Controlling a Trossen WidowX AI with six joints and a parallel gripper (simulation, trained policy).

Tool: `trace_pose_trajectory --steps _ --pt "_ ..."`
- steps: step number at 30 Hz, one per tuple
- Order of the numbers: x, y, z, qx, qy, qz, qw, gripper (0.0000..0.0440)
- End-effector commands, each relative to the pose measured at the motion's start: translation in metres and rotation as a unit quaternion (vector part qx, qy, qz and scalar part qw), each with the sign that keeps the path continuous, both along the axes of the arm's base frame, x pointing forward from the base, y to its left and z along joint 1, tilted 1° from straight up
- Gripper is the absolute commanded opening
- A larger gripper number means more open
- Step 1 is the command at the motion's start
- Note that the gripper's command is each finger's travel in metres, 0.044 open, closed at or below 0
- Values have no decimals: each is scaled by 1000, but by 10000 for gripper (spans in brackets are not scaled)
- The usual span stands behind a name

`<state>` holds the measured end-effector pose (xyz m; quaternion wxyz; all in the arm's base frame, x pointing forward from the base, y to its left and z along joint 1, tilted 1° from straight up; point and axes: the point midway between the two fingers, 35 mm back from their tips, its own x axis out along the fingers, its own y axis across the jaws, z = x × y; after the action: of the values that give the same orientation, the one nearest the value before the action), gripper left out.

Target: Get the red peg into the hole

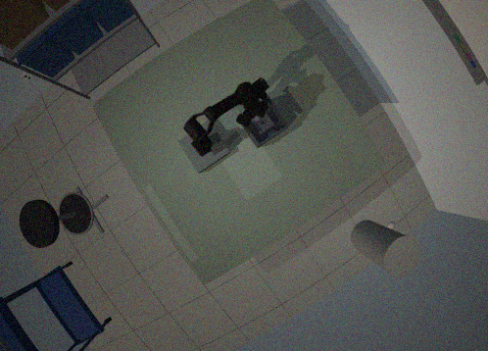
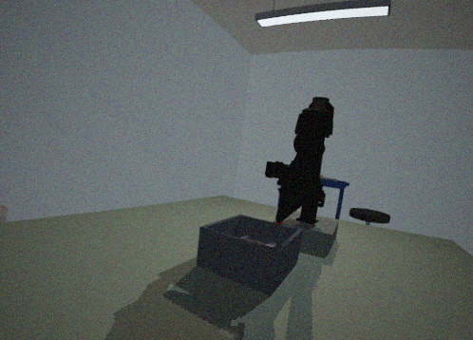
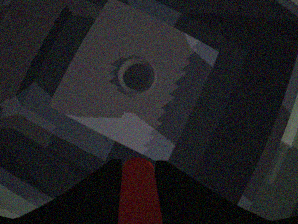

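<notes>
The red peg (image 3: 140,195) (image 2: 278,222) is held between the fingers of my gripper (image 3: 138,170) (image 2: 279,220), which is shut on it. In the exterior view only a small red bit of it shows, at the far rim of the box. The open dark box (image 2: 237,260) (image 1: 258,141) stands below the gripper. The wrist view looks down into it. The pale square plate (image 3: 95,75) lies at its bottom with an empty round hole (image 3: 138,76). In that view the peg's end is below the hole, to its near side. The peg's height above the plate is unclear.
The arm's grey base block (image 1: 215,163) (image 2: 317,242) stands close to the box. The box's raised walls surround the plate. The arm's shadow falls across the green surface (image 1: 314,180) around the box. The picture is dim and grainy.
</notes>
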<state>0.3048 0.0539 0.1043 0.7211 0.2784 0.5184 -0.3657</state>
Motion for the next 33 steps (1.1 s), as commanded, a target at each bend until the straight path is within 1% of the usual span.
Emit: trace_pose_trajectory --steps 1,11,18,19,21,25,26,29,30,33 --pt "12 -12 -4 -2 -1 1 1000 0" --pt "31 -39 -25 12 17 28 999 0" --pt "34 -46 -45 26 37 56 997 4" --pt "34 -47 -48 29 41 60 997 13" --pt "33 -47 -55 34 50 68 996 47" --pt "34 -49 -65 44 62 74 994 141" --pt "35 -49 -66 47 63 74 994 152" --pt "42 -54 -61 45 61 86 993 155" --pt "45 -55 -60 45 61 88 993 163" --pt "52 -55 -55 54 62 88 993 232"
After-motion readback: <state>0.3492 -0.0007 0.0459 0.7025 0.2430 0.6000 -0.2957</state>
